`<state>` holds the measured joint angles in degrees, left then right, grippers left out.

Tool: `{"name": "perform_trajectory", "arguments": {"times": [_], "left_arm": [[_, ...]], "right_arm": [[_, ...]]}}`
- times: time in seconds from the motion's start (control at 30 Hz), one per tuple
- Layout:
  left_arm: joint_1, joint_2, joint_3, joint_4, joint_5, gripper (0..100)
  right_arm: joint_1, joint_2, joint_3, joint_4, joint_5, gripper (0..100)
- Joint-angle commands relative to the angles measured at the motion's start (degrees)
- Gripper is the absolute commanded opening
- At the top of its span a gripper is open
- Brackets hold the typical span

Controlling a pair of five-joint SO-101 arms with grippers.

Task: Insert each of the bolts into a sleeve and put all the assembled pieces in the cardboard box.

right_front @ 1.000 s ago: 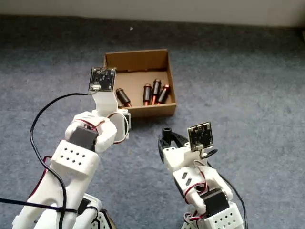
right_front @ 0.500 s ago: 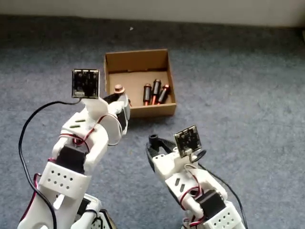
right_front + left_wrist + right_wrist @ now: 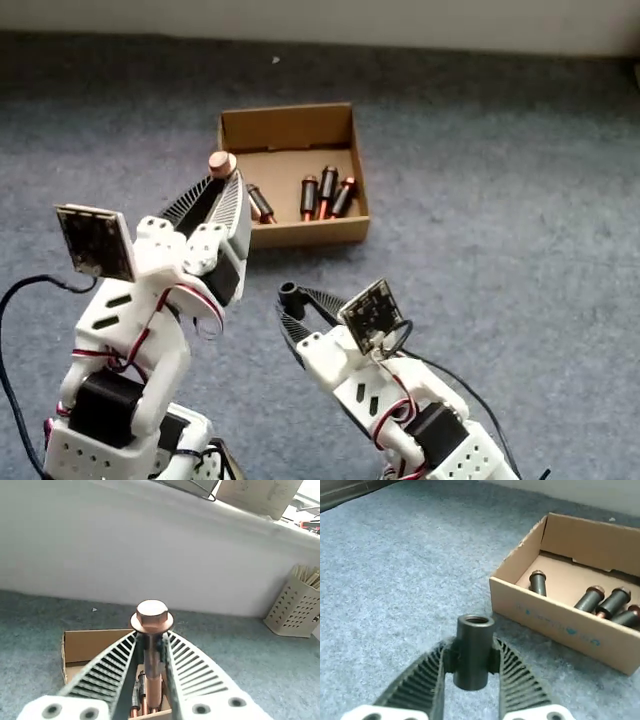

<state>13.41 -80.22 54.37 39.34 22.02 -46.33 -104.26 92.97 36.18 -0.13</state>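
One cardboard box [image 3: 620, 652] bears unreadable blue print [image 3: 555, 629]

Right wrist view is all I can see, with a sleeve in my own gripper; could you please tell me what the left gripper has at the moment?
Observer: The left gripper is shut on a copper bolt, with the bolt's head standing clear above the fingertips.
Operator: Thank you. Where does that bolt sit relative to my sleeve?
Observer: In the high view the bolt appears over the left wall of the cardboard box. Your sleeve is nearer the arm bases and off to the bolt's right, and the two are well apart.
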Motion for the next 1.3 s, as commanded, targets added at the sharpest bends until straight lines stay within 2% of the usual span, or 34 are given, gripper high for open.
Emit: {"name": "perform_trajectory", "arguments": {"times": [0.0,0.2,0.43,0.67,1.0,1.17,1.27], "left_arm": [[2.9,-3.6,1.0,-1.3,-0.4,0],[8.4,-10.9,5.4,-1.3,-0.4,0],[8.6,-16.3,5.5,1.6,-0.4,0],[8.6,-16.7,5.5,7.7,-0.4,0],[8.7,-16.7,5.5,9.8,-0.4,0],[13.2,-16.7,5.4,12.8,-0.4,0],[13.4,-16.7,5.4,12.9,-0.4,0]], "right_arm": [[-0.7,-0.9,-0.3,-3.9,4.7,0.5],[-0.7,-0.9,-0.3,-6.5,4.9,0.5],[-0.4,-0.9,-0.4,-11.3,4.9,0.5],[-0.4,-0.9,-0.4,-15.9,4.9,0.5],[-0.4,-0.9,-0.4,-16.3,5.0,0.5],[-0.3,-0.9,-0.3,-16.2,5.0,0.5],[-0.3,-0.9,-0.3,-16.0,5.0,0.5]]}}
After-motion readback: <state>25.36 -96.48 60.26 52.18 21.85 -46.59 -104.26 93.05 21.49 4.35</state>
